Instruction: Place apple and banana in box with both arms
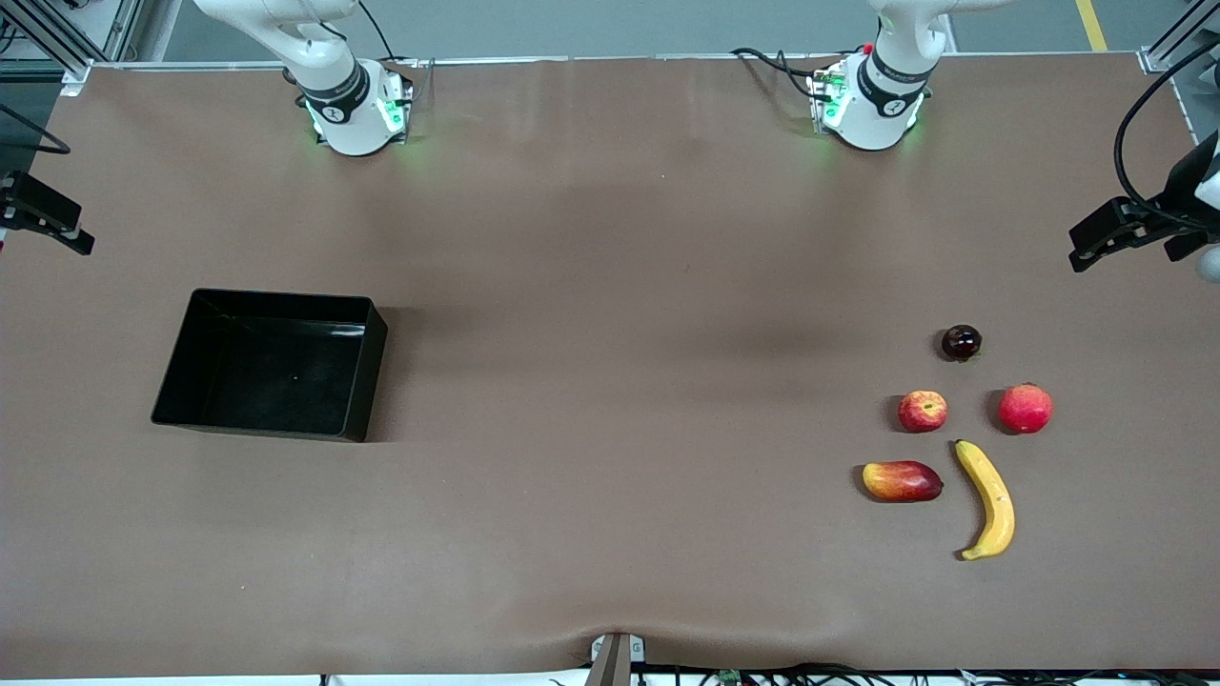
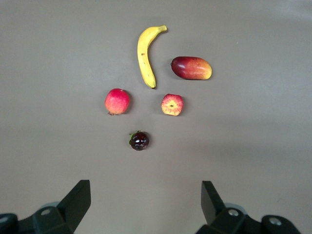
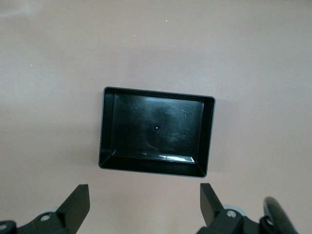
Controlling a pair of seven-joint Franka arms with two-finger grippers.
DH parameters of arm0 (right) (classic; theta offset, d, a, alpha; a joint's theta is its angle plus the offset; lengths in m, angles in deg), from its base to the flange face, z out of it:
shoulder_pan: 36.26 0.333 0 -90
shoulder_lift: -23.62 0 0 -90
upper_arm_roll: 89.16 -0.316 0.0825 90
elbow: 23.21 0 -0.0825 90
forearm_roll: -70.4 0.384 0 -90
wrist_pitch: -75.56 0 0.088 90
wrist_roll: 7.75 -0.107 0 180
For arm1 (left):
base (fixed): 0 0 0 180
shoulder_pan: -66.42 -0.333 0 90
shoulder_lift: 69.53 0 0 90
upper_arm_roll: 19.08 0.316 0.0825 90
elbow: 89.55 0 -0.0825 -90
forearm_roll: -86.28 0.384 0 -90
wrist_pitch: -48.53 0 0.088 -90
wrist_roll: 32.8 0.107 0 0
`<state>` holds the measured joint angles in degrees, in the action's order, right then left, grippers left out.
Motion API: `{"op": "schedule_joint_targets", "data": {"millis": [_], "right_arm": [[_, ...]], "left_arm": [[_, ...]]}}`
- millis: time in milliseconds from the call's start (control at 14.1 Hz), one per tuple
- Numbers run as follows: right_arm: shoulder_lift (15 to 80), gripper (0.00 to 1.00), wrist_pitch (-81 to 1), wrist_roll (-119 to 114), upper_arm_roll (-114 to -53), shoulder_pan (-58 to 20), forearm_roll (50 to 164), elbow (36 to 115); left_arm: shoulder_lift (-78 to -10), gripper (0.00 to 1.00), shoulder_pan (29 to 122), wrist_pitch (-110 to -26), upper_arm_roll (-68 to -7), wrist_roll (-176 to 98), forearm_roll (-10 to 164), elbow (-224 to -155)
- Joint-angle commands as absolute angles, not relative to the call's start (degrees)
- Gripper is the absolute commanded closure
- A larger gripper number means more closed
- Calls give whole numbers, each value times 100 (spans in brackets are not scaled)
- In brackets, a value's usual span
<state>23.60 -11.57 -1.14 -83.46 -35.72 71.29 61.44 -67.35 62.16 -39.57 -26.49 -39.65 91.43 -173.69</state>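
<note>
A brown table holds a black box toward the right arm's end and five fruits toward the left arm's end, well apart from the box.

The box stands with nothing in it. The apple lies among the fruits, with a pink-red fruit beside it. A dark plum lies farther from the front camera than those two. The banana lies nearer to that camera than the apple, with a mango just beside it. No fruit touches another.

The left gripper hangs high over the table near the fruits, fingers spread wide, holding nothing. The right gripper hangs high near the box, fingers likewise spread wide with nothing between them.
</note>
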Motion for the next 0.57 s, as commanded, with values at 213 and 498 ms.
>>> {"op": "schedule_joint_targets", "data": {"millis": [213,498], "right_arm": [[2335,0,-1093,-291,-8380,-3599,7110,6107],[2546,0,-1101,-247,-8371,-3670,7119,6108]], "left_arm": [[-6488,0,6159,-4015,-2646,-3860,9216,-17243],[-5734,0,5887,-4620,-2637,-3860,9208,-17304]]}}
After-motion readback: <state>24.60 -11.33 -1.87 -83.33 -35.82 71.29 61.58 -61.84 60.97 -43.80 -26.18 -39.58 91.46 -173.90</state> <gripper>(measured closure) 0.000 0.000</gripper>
